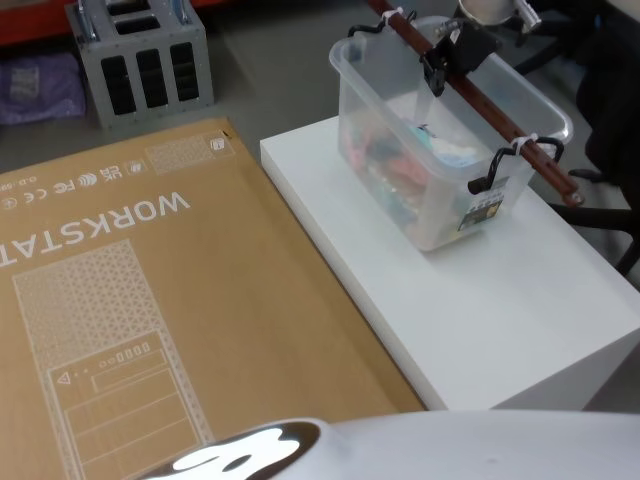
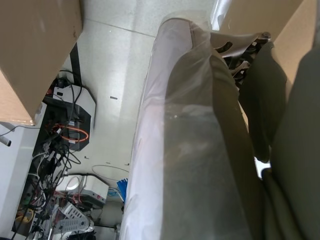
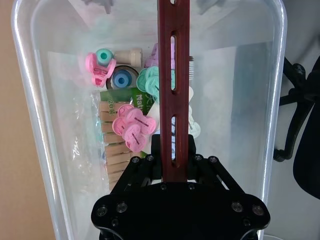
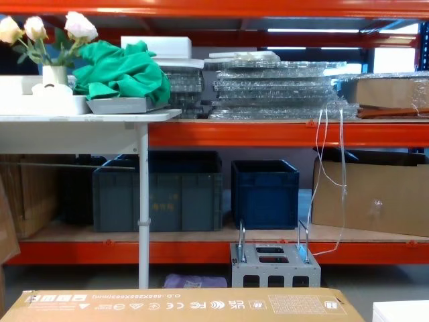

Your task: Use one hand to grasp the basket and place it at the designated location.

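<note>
One claw is at work in your head view: the right claw [image 1: 440, 68] sits on the reddish-brown handle [image 1: 500, 117] of the basket [image 1: 440, 140], which stands on the white counter [image 1: 520, 300] beside the cardboard box [image 1: 150, 300]. In your right wrist view the right claw [image 3: 174, 162] is closed around the handle [image 3: 173, 75], gripping near the bar's middle, so the basket [image 3: 40, 125] should hang level. Your left wrist view shows a plastic-wrapped arm [image 2: 195, 150]; I cannot tell the left claw's state.
</note>
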Motion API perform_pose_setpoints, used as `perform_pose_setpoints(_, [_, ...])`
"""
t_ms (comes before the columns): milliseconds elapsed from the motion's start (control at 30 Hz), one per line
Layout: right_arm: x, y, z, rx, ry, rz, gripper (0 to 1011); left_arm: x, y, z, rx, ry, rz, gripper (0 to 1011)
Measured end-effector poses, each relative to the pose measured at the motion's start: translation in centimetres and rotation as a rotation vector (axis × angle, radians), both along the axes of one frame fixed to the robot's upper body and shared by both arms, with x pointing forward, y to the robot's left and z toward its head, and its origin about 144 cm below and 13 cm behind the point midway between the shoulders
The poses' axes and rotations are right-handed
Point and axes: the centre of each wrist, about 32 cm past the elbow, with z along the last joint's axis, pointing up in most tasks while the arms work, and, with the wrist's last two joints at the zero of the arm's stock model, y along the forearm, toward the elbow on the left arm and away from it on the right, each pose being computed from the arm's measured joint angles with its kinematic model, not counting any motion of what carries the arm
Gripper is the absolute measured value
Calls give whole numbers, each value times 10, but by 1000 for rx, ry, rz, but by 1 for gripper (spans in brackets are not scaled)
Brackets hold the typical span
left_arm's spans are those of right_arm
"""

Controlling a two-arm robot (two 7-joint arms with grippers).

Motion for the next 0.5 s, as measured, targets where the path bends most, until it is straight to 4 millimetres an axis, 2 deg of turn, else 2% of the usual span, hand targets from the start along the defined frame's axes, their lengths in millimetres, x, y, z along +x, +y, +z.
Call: perform_pose_setpoints(500, [2, 3, -9, -2, 13, 11, 238, 0, 0, 0, 0, 0, 0, 0])
